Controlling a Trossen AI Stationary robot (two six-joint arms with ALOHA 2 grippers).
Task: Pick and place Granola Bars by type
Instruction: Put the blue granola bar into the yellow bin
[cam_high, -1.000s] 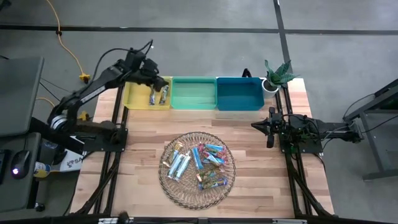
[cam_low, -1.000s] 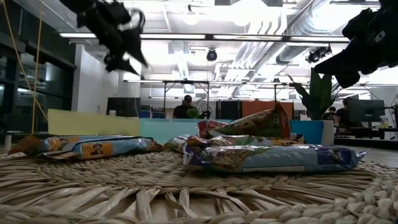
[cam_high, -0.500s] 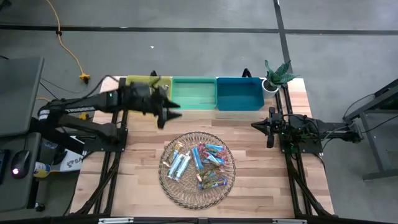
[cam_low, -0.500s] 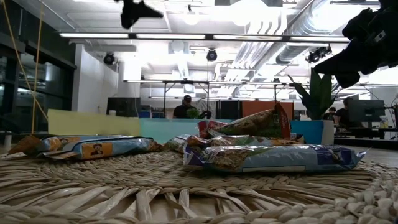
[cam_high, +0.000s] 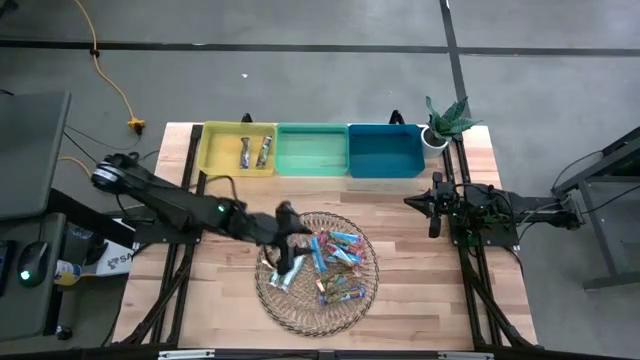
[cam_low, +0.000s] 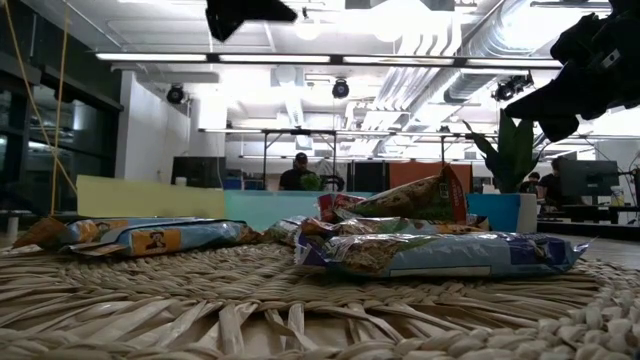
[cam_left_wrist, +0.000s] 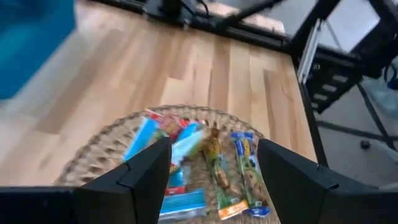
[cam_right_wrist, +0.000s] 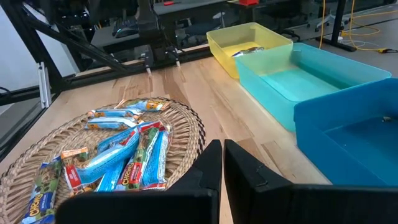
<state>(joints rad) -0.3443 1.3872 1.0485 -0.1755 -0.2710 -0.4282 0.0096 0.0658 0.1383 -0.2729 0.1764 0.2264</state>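
Observation:
Several granola bars (cam_high: 325, 262) in light blue, teal-pink and brown wrappers lie heaped on the round wicker tray (cam_high: 300, 315) at the table's middle. They show close up in the low view (cam_low: 440, 252) and in the left wrist view (cam_left_wrist: 186, 163). Two brown-silver bars (cam_high: 253, 152) lie in the yellow bin (cam_high: 215, 152). My left gripper (cam_high: 290, 245) hovers open and empty above the tray's left part, its fingers (cam_left_wrist: 149, 165) framing the bars below. My right gripper (cam_high: 432, 212) waits shut at the table's right side.
A green bin (cam_high: 312, 150) and a blue bin (cam_high: 385, 150) stand beside the yellow one along the far edge, both seen near in the right wrist view (cam_right_wrist: 292, 81). A potted plant (cam_high: 445, 122) stands at the far right corner. Bare wood (cam_high: 230, 300) flanks the tray.
My left gripper has swung from above the yellow bin at the far left toward the near edge and the table's middle, rolling as it went. It now hangs over the wicker tray's left part. The bars and the right arm have kept still.

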